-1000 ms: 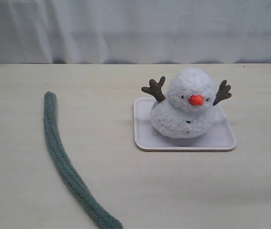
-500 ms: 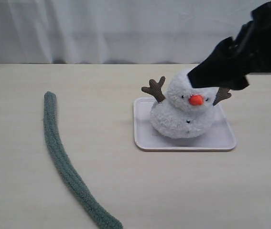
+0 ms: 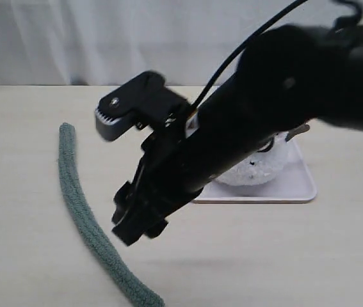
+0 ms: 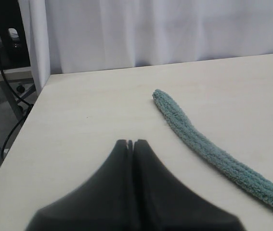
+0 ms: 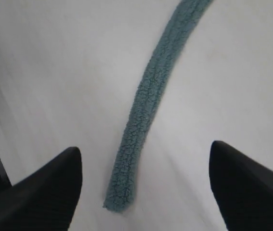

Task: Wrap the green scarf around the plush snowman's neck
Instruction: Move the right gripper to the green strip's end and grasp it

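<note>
The green scarf [image 3: 79, 204] lies in a long curve on the left of the table. My right gripper [image 3: 133, 224] has reached across the middle and hangs above the table just right of it. In the right wrist view my right gripper [image 5: 146, 148] is open, its fingers [image 5: 54, 187] wide apart, and one end of the scarf [image 5: 131, 159] lies on the table below the gap, untouched. The plush snowman [image 3: 261, 169] stands on a white tray [image 3: 296, 187], mostly hidden behind my right arm; its neck is hidden. My left gripper [image 4: 130, 142] is shut and empty, left of the scarf [image 4: 199, 144].
A white curtain runs along the table's far edge. The table's left edge [image 4: 30, 115] drops off toward a floor with cables and a chair base. My right arm [image 3: 264, 109] spans the scene from upper right to centre.
My right arm has swung in from the upper right, across the snowman and down toward the scarf. It now covers most of the snowman. Scarf, snowman and tray have not moved.
</note>
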